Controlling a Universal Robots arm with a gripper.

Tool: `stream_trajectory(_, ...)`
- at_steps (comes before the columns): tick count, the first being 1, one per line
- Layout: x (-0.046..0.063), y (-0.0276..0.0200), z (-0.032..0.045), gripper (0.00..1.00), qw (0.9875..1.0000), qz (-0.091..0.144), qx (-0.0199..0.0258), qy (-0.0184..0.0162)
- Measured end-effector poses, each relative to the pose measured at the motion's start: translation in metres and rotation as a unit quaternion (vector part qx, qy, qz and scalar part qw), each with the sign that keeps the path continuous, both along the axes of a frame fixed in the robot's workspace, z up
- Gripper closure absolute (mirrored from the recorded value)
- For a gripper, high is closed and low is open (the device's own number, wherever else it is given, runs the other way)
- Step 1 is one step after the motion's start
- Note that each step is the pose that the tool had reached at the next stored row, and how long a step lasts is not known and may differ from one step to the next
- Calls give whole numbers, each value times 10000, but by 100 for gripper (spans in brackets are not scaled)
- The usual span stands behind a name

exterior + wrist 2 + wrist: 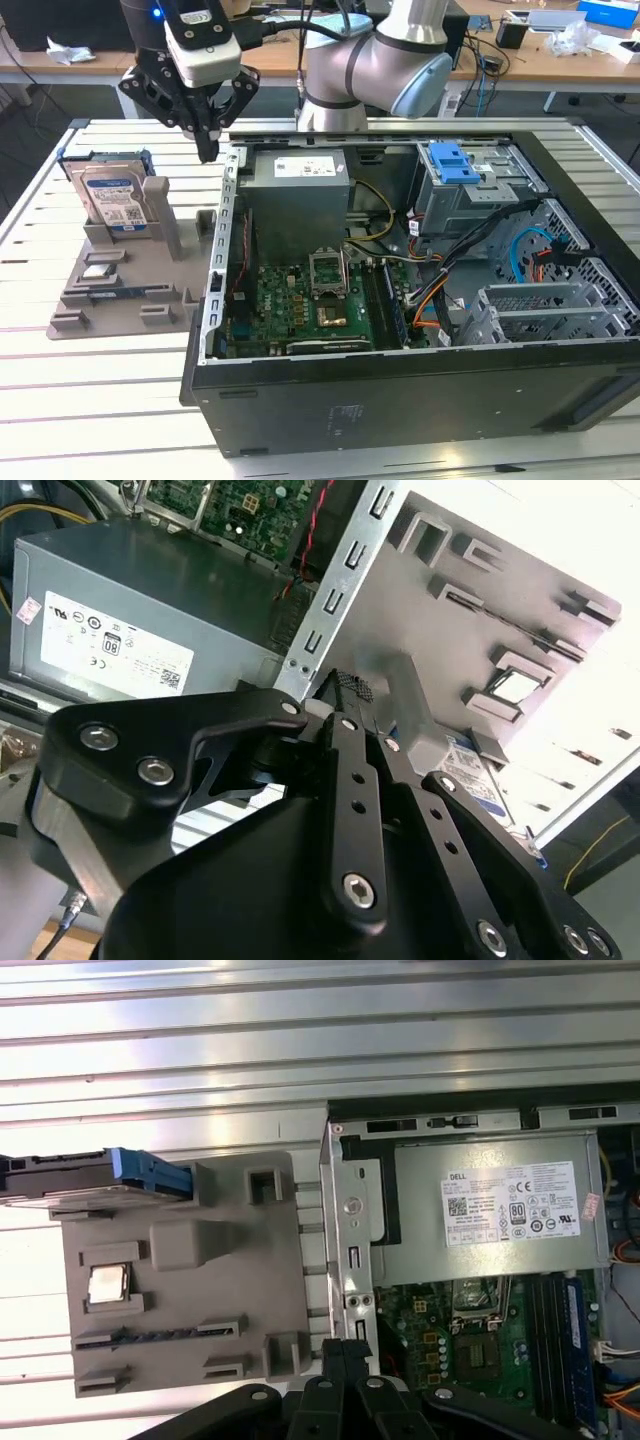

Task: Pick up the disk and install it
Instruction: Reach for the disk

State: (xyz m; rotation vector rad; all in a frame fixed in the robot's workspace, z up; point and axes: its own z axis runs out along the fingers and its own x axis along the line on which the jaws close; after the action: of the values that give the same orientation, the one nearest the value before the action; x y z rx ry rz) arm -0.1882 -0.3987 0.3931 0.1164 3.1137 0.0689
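1. Mostly hidden behind gripper [345, 687] links in the second wrist view: disk [472, 772].
2. Cut by picture's edge in the first wrist view: disk [90, 1182].
3. Cropped at exterior view's right: computer case [400, 400].

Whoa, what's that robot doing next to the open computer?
A robot arm is working at an open computer case that lies on a table. Its gripper hangs shut and empty above the case's edge on the exterior view's left. Beside the case sits a grey tray. The disk, silver with a blue frame, stands upright in that tray. It has not been picked up yet, so nothing is installed so far.
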Motion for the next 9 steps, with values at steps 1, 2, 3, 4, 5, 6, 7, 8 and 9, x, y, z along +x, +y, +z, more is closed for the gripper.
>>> stream_trajectory(1,-17,0,0,89,10000,0,0,0)
stream_trajectory(2,-49,1,-1,89,10000,-1,0,0)
stream_trajectory(3,-68,1,-1,89,10000,-1,0,0)
stream_trajectory(4,-85,2,-1,89,10000,-1,0,0)
stream_trajectory(5,-117,2,-2,89,10000,-1,0,0)
stream_trajectory(6,-148,2,-2,89,10000,0,0,0)
stream_trajectory(7,-164,2,-3,89,10000,0,0,0)
stream_trajectory(8,-192,2,-3,89,10000,0,0,0)
stream_trajectory(9,-227,2,-4,89,10000,0,0,0)
